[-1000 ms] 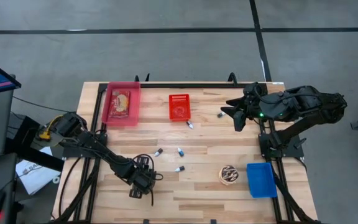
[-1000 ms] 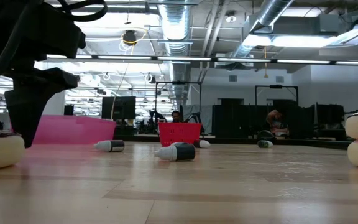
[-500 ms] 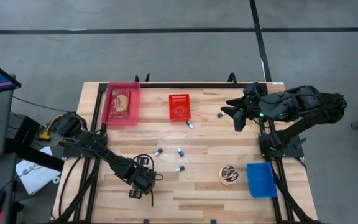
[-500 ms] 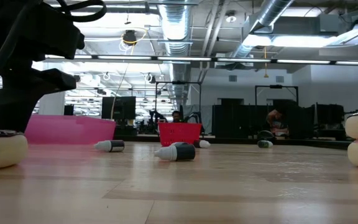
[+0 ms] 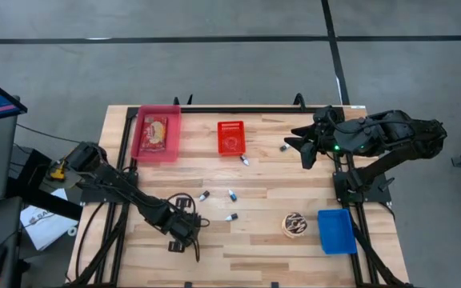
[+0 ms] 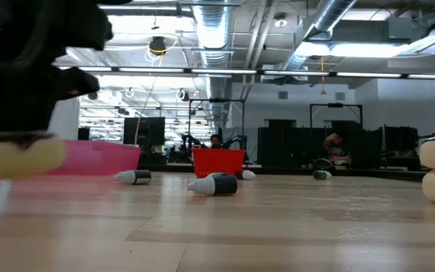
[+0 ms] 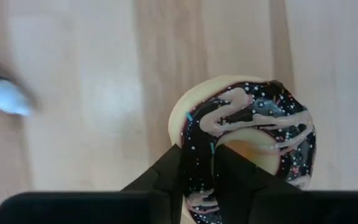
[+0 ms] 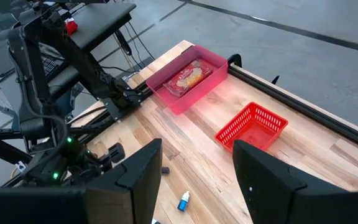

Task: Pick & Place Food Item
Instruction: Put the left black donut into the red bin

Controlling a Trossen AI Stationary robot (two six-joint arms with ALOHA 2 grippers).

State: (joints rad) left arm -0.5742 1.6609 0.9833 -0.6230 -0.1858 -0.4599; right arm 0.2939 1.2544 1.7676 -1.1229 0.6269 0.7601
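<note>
Your left end effector (image 7: 197, 180) has its fingers closed on the rim of the chocolate-iced doughnut (image 7: 247, 140), which hangs clear of the wooden tabletop (image 5: 254, 176) in the low view. Small dark-and-white bottles (image 5: 231, 194) lie scattered near it, toward the table's middle; a second doughnut (image 5: 295, 225) and a blue tray (image 5: 335, 230) sit well apart, across the table. Beyond the bottles stand a red basket (image 5: 230, 137) and a pink bin (image 5: 157, 134) holding a packaged food item. Your right end effector (image 8: 194, 168) hangs high above the far corner, fingers apart, holding nothing. Grey floor surrounds the table; ducts and strip lights run overhead.
</note>
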